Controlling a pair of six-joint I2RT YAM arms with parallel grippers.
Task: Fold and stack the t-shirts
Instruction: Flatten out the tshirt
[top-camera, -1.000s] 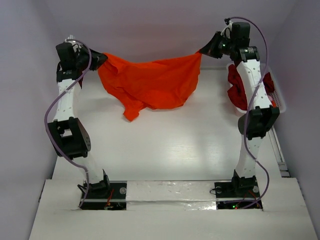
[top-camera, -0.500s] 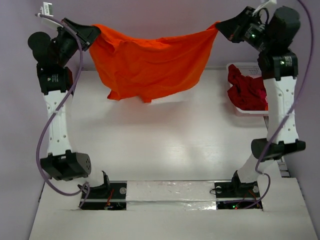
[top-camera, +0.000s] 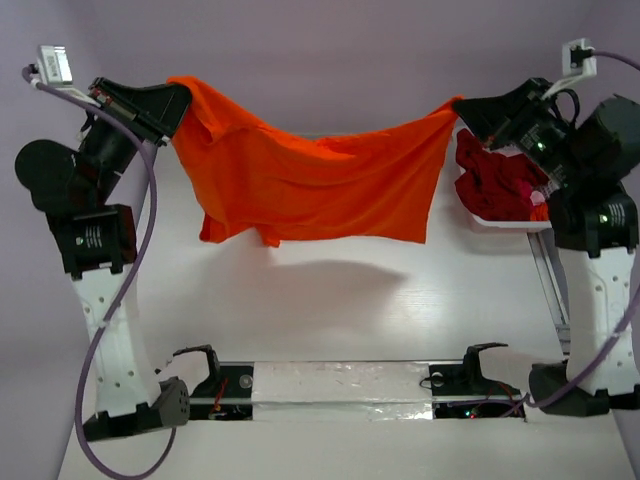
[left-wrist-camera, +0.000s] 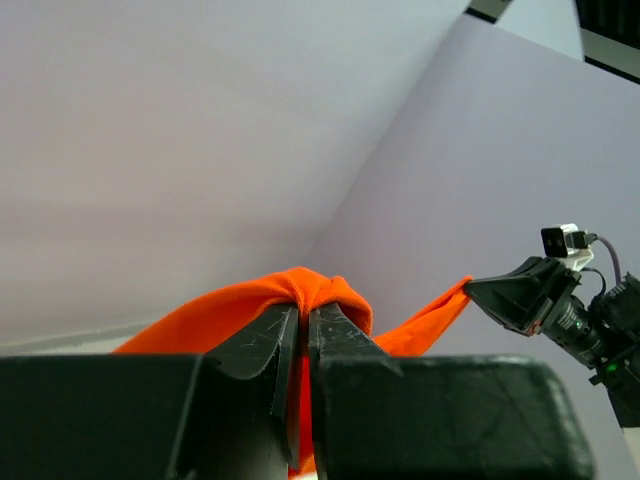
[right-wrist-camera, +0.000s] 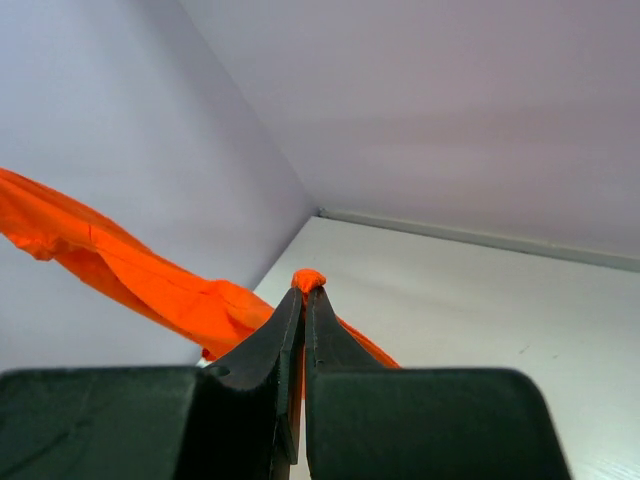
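Orange t-shirt (top-camera: 310, 185) hangs spread above the desk (top-camera: 350, 310), one upper corner pinched in the left jaws, the other in the right jaws. Hold both corners level and taut, and lower so the hem meets the desk first. The crimson t-shirt (top-camera: 495, 180) lies in the basket (top-camera: 500, 222).

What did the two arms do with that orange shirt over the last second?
Both arms rose and swung apart, lifting the orange t-shirt higher and stretching it wider above the table. Nothing was let go: the left fingers and right fingers stay pinched on its corners. The red t-shirt stayed in the basket.
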